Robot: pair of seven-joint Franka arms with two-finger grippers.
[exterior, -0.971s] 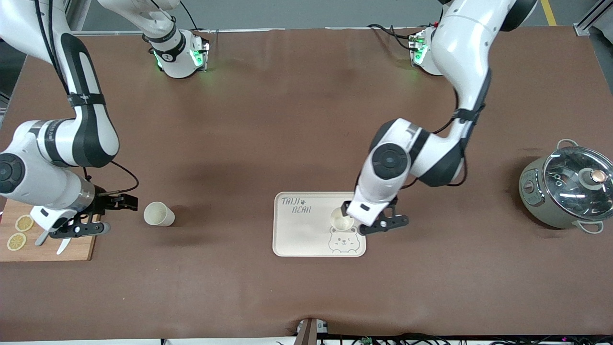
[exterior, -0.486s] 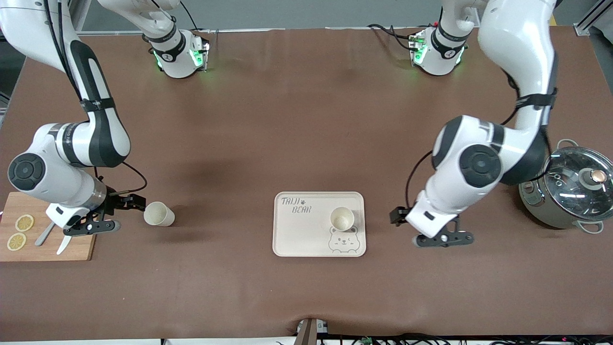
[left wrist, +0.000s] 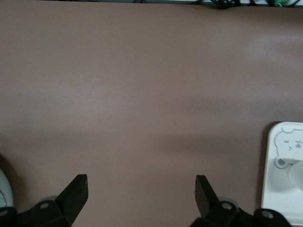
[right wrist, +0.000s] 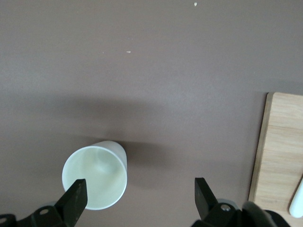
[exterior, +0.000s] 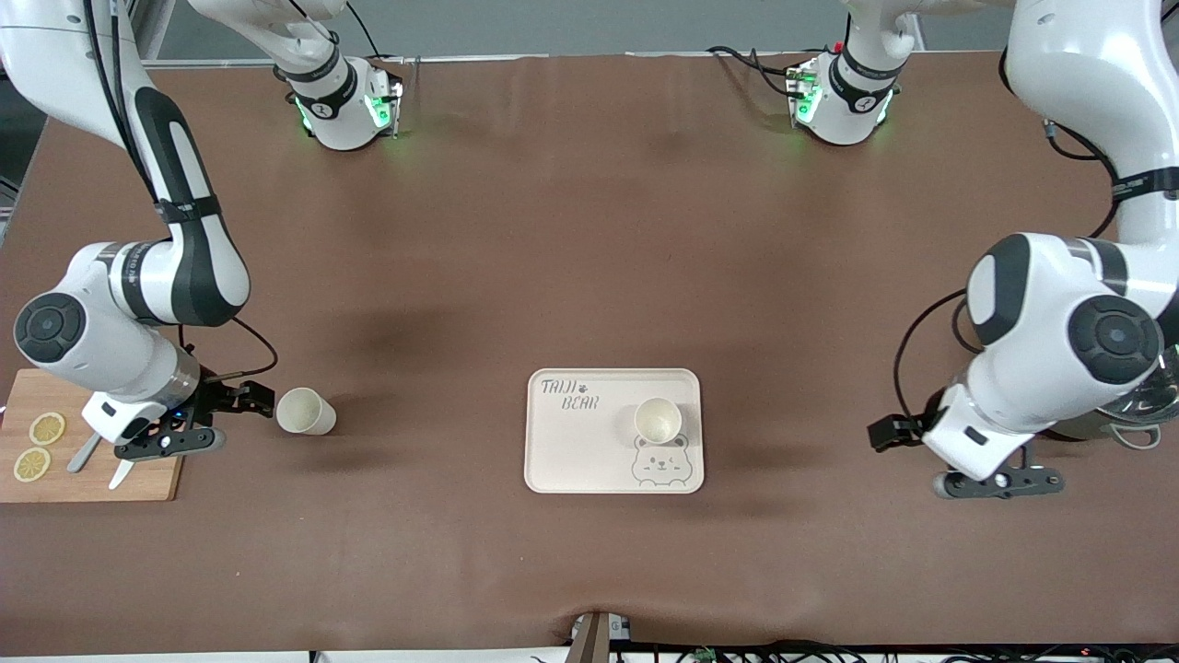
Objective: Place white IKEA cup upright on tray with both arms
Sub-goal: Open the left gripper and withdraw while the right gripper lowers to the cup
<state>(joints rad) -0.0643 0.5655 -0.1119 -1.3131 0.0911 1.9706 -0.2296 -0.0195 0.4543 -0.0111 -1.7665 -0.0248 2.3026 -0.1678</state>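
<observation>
A cream tray (exterior: 580, 442), printed "TAIJI BEAR" with a cartoon bear face, is seen on the brown surface (exterior: 589, 230) near the middle, toward the front camera. One white cup (exterior: 658, 421) is standing upright on the tray, mouth up, just above the bear face; a corner of the tray and part of this cup are also caught at the edge of the left wrist view (left wrist: 284, 179).

A second white cup (exterior: 305, 411) is standing upright on the bare surface toward the right arm's end, well apart from the tray. In the right wrist view this cup (right wrist: 96, 176) is seen from above, its inside empty.

The right claw (exterior: 198, 419) is held well above the table, over the space between the wooden cutting board (exterior: 92, 479) and the second cup. Its fingers (right wrist: 73, 201) are spread wide and nothing is gripped; no contact with the cup can be made out.

The left claw (exterior: 958, 460) is held over bare surface toward the left arm's end, well apart from the tray. Its fingers (left wrist: 75, 191) are spread wide, with nothing between them.

Two lemon slices (exterior: 39, 446) and a pale utensil (exterior: 97, 460) are lying on the cutting board. A grey pot with a glass lid (exterior: 1142, 410) is largely hidden by the left arm.
</observation>
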